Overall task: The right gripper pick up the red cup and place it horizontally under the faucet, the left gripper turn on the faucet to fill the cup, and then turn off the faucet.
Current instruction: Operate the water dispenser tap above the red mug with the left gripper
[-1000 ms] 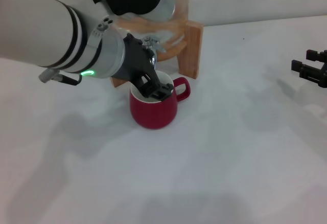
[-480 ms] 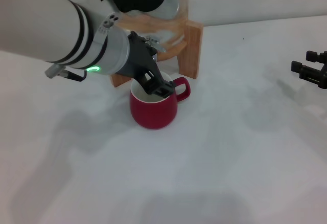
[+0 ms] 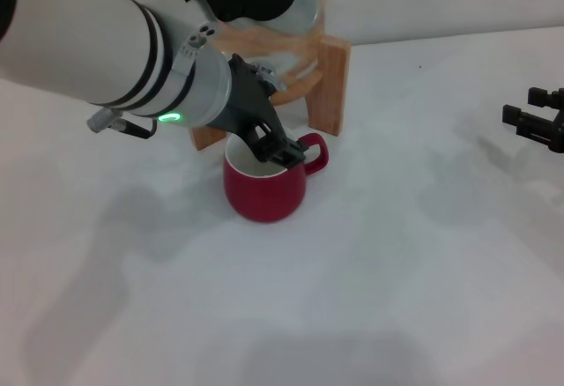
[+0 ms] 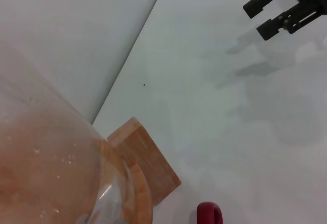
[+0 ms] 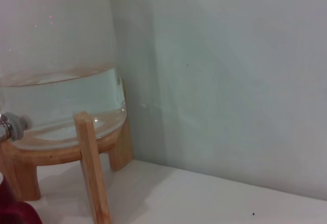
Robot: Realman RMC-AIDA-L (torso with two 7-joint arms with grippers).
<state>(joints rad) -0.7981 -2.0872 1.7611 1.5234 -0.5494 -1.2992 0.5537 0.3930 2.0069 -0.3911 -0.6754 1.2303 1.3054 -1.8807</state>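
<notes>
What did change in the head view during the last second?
The left end effector and its arm shifted slightly toward the faucet, away from the robot, hanging over the red cup. The cup, the wooden stand and the right end effector stayed in place.

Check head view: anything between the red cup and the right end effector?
Nothing. From the cup to the right end effector near the right edge, only bare white table shows in the head view.

You see a white table [image 3: 370, 298] meeting a plain pale wall [image 5: 230, 70], soft shadows falling across the tabletop under even light.
</notes>
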